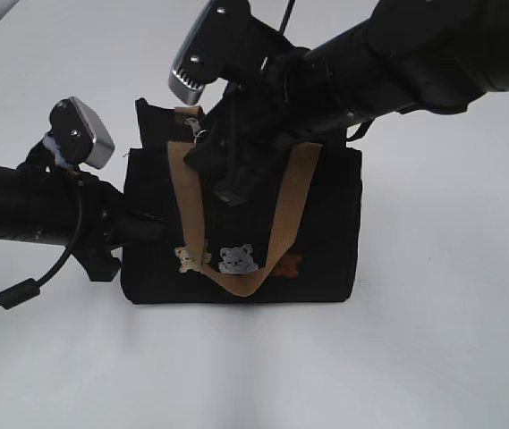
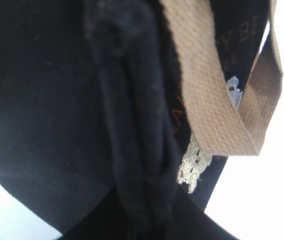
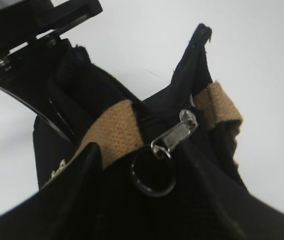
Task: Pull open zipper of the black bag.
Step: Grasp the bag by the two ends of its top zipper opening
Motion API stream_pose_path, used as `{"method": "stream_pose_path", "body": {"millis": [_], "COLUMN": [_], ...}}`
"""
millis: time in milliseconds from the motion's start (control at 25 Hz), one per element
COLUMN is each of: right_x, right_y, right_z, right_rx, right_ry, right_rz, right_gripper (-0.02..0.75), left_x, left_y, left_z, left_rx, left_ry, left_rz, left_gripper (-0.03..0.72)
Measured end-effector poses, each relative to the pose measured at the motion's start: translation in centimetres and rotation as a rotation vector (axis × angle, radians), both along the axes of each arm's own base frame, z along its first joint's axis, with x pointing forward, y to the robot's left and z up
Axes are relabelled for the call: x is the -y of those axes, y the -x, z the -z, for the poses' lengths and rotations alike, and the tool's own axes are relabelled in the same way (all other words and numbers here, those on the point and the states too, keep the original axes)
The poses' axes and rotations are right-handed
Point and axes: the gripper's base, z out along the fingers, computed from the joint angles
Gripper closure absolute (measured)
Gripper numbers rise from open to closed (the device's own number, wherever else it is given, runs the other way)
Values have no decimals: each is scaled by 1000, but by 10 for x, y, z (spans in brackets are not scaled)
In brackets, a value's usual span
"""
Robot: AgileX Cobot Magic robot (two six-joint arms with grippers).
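The black bag [image 1: 326, 223] stands upright on the white table, its tan handle [image 1: 285, 223] hanging over the bear patches [image 1: 236, 259] on the front. My left gripper [image 1: 138, 228] is shut on a fold of the bag's left side fabric [image 2: 132, 125], which fills the left wrist view. At the bag's top, my right gripper [image 1: 236, 174] is open, a finger on either side of the ring pull [image 3: 153, 175] without touching it. The ring hangs from the silvery slider [image 3: 179, 131] at the end of the zipper [image 3: 154, 117].
The white table [image 1: 433, 357] spreads around the bag on all sides. My left arm's cable [image 1: 21, 290] loops over the table at the left. The right arm reaches in from the upper right above the bag.
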Motion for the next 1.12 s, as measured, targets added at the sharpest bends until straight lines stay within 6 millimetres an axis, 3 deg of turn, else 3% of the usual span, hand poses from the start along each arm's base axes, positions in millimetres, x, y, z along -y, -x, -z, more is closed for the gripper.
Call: {"method": "stream_pose_path", "body": {"millis": [40,160,240,440,720,880,920,1000,1120], "right_x": [-3,-4,-4,16,108,139,138,133,129], "right_y": [0,-1,-1,-4,-19,-20,-18,-11,1], "right_z": [0,0,0,-10,-29,-32,-32,-32,-40], "right_rx": [17,29,11,-106,-408,-562,-593,-647,-722], "right_ry": [3,-3,-16,-80,-187,-262,-265,-256,-256], "right_rz": [4,28,46,104,334,492,489,453,418], "right_gripper": [409,638,724,739,739,736,717,603,304], "left_x": [0,0,0,0,0,0,0,-2,-6], "left_y": [0,0,0,0,0,0,0,-1,0], "left_z": [0,0,0,0,0,0,0,1,-3], "left_rx": [0,0,0,0,0,-3,-15,-59,-192], "left_ry": [-1,-2,-3,0,5,3,9,15,68], "left_rz": [-1,-1,-2,0,4,-1,-16,-77,-245], "left_gripper": [662,662,662,663,664,664,662,614,400]}}
